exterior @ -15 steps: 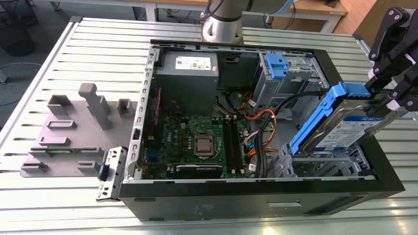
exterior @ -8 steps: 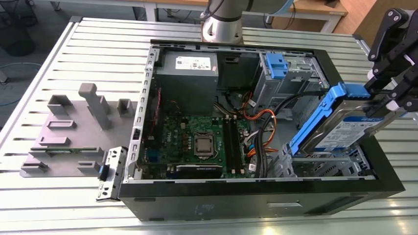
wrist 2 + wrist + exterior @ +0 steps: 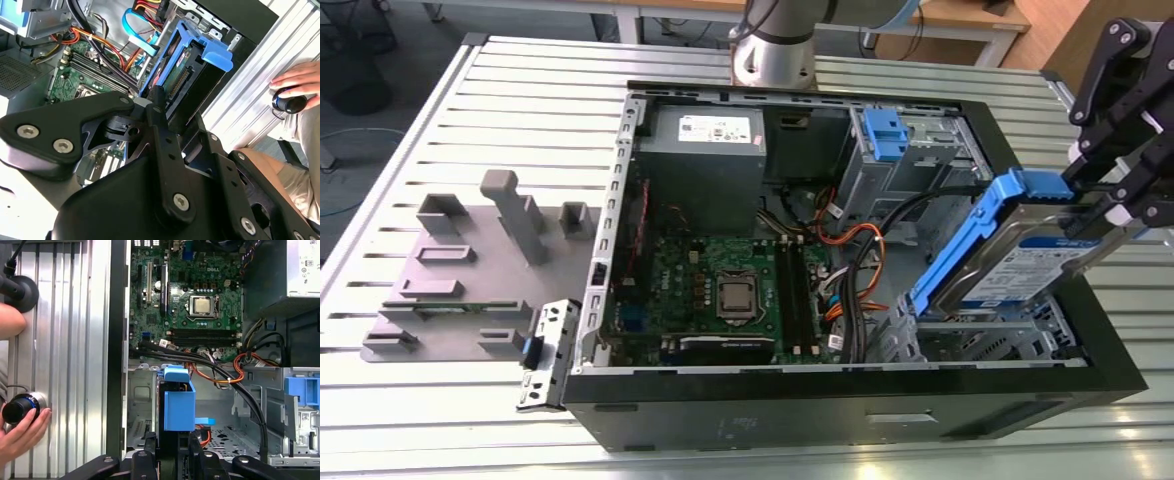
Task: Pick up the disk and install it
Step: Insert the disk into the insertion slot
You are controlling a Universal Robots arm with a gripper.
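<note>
My gripper (image 3: 1105,205) is shut on the disk (image 3: 1007,268), a silver drive with a white-and-blue label in blue rails. It hangs tilted, blue end tab up, over the open bay at the front corner of the computer case (image 3: 854,385) on the exterior view's right. In the second wrist view the disk (image 3: 192,75) sticks out past the black gripper (image 3: 162,117) with its connector edge showing. Seen end-on in the first wrist view, the disk (image 3: 178,402) sits above the metal bay floor, clamped by the gripper (image 3: 172,452).
Inside the case lie the motherboard (image 3: 720,290), the grey power-supply box (image 3: 704,150), a blue-tabbed drive cage (image 3: 887,135) and loose cables (image 3: 854,250). A grey fixture (image 3: 454,280) stands on the slatted table. A person's hand (image 3: 20,427) rests on a black knob beside the case.
</note>
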